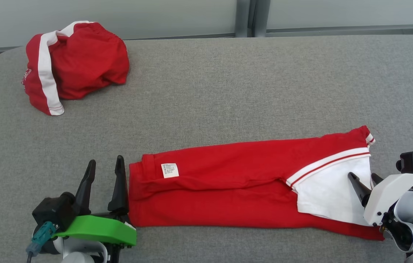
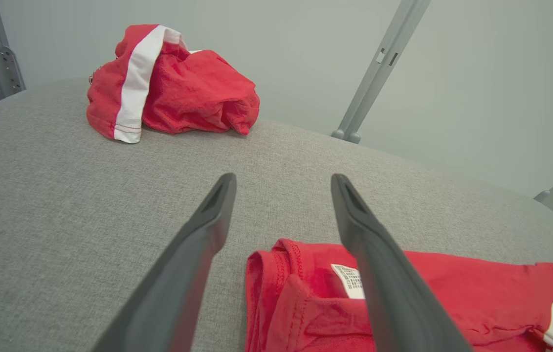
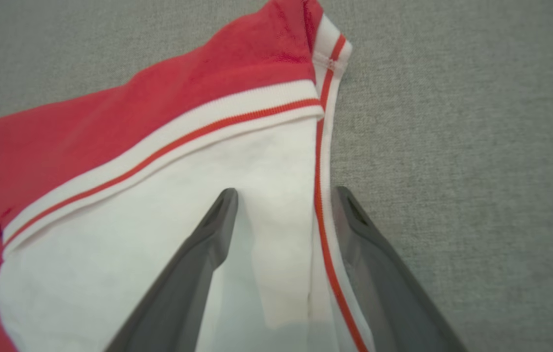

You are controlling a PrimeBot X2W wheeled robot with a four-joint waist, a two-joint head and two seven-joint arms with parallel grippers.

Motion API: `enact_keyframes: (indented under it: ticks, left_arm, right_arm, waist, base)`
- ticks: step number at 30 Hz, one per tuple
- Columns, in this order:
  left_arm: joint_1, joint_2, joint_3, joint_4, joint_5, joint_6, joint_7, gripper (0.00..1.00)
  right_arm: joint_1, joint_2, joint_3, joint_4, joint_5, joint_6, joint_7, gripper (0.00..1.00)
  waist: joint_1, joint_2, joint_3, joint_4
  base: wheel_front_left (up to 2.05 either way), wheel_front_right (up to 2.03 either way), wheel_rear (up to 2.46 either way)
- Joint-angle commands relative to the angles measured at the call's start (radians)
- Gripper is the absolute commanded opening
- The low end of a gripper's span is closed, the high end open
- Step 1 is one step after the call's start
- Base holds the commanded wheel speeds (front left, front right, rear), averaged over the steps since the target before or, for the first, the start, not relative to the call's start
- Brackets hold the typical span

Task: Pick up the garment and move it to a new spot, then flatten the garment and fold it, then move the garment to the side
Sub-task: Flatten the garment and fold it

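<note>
The garment [image 1: 228, 190] is red with a white panel and a red-and-white striped trim. It lies folded into a long strip across the front of the grey table [image 1: 228, 91]. My left gripper [image 1: 105, 160] stands open at its left end; in the left wrist view [image 2: 281, 178] one finger is over the garment [image 2: 305, 313] by its white label and the other over bare table. My right gripper [image 1: 362, 176] is open over the right end. In the right wrist view [image 3: 283, 191] the garment's [image 3: 134, 122] white striped edge lies between the fingers.
A second red garment with a white stripe [image 1: 71, 62] sits crumpled at the table's back left corner, also seen from the left wrist [image 2: 173, 83]. Grey metal posts [image 1: 244, 18] stand behind the table's far edge. Bare grey surface stretches between the two garments.
</note>
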Motion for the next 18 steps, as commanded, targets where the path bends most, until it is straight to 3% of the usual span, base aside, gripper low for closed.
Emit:
enact_keyframes:
  ticks: [1,15,16,17,18]
  left_arm:
    - [-0.014,0.000,0.001,0.001,0.010,-0.004,-0.005,1.00]
    - [-0.016,0.000,0.004,0.001,0.010,-0.003,-0.011,1.00]
    - [-0.017,0.000,0.003,0.002,0.010,-0.004,-0.011,1.00]
    - [-0.017,0.000,0.003,0.002,0.010,-0.004,-0.011,1.00]
    - [-0.018,0.000,0.002,0.003,0.010,-0.004,-0.010,1.00]
  right_arm:
    - [-0.014,-0.003,0.004,0.011,0.005,0.000,0.003,1.00]
    - [-0.047,-0.005,0.058,0.096,-0.006,0.000,0.041,1.00]
    - [-0.051,-0.006,0.067,0.098,-0.011,0.000,0.046,0.82]
    - [-0.051,-0.006,0.067,0.098,-0.011,0.000,0.046,0.82]
    - [-0.053,-0.007,0.073,0.101,-0.015,0.000,0.044,0.45]
  waist:
    - [0.0000,0.0106,0.003,0.006]
    - [0.0000,0.0106,0.011,0.001]
    - [0.0000,0.0106,0.012,0.000]
    - [0.0000,0.0106,0.012,0.000]
    - [0.0000,0.0106,0.012,-0.001]
  base:
    - [0.00,0.00,0.00]
    - [0.00,0.00,0.00]
    - [0.00,0.00,0.00]
    - [0.00,0.00,0.00]
    - [0.00,0.00,0.00]
